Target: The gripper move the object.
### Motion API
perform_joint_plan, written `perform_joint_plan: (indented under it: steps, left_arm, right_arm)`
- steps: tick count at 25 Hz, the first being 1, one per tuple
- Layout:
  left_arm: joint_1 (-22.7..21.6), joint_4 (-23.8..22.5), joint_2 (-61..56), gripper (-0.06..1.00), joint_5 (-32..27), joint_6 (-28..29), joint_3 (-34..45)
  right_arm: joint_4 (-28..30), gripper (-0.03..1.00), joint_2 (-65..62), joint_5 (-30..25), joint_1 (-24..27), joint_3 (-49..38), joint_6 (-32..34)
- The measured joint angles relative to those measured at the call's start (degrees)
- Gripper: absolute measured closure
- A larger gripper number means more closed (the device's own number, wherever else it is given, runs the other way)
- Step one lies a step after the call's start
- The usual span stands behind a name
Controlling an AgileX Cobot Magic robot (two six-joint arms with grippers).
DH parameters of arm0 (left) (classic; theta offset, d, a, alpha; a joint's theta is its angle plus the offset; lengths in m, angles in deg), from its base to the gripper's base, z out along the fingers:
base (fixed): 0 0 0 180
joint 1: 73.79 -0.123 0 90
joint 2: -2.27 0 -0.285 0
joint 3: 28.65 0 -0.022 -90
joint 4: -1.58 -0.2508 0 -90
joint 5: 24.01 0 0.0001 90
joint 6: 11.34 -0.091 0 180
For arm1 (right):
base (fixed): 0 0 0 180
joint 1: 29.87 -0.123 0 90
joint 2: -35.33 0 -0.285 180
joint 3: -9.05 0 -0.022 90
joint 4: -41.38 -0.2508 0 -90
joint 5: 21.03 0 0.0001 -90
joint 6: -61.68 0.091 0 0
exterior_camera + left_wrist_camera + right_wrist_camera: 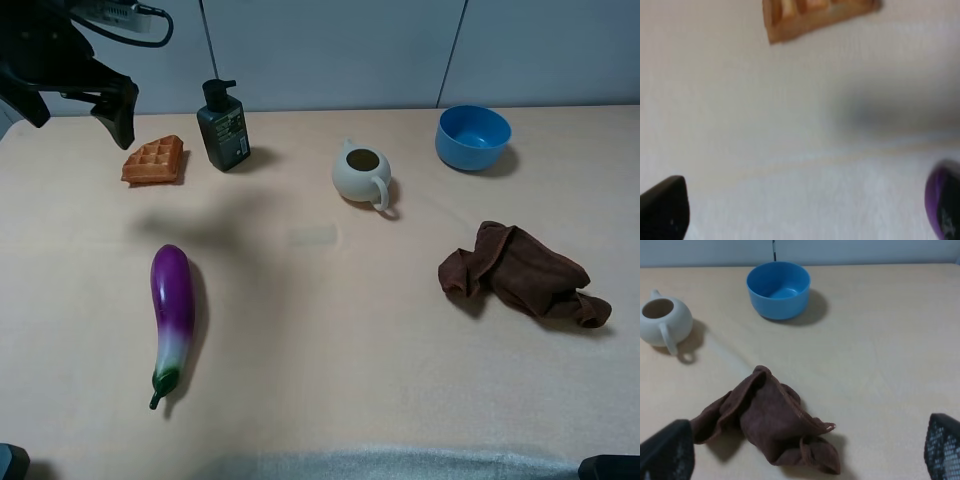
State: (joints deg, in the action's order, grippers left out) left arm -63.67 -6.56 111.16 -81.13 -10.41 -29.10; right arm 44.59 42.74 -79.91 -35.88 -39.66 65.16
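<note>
The left gripper (85, 95) is hanging above the far left corner of the table (320, 330), its black jaws spread wide and holding nothing. The waffle wedge (154, 160) is lying flat on the table just to the right of the jaw tips and a little nearer the camera, close beside the dark pump bottle (223, 128) and well apart from the eggplant (172, 315) lower down. In the left wrist view the waffle wedge (810, 17) is showing only at the frame's edge, ahead of the fingers, with one dark fingertip (665, 210) in a corner and the eggplant (944, 202) peeking in at the other side. The wedge's broad edge is facing the bottle, its narrower side pointing toward the arm. This arm is clearly the nearer one; the right gripper (800, 452) is sitting partly open and facing the brown cloth (767, 420), far across the table. The left arm is appearing raised and angled downward, and a move up and away from the waffle is probably what comes next.
</note>
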Motion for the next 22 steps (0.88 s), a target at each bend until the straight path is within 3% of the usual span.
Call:
perform_joint_plan:
  steps: [11,22]
  left_arm:
    - [0.00,0.17,-9.83,-0.05,-9.24,-1.90,0.00]
    - [0.00,1.87,-20.46,-0.05,-9.40,-4.04,0.32]
  right_arm:
    - [0.00,0.28,0.00,0.00,0.00,0.00,0.00]
    - [0.00,0.28,0.00,0.00,0.00,0.00,0.00]
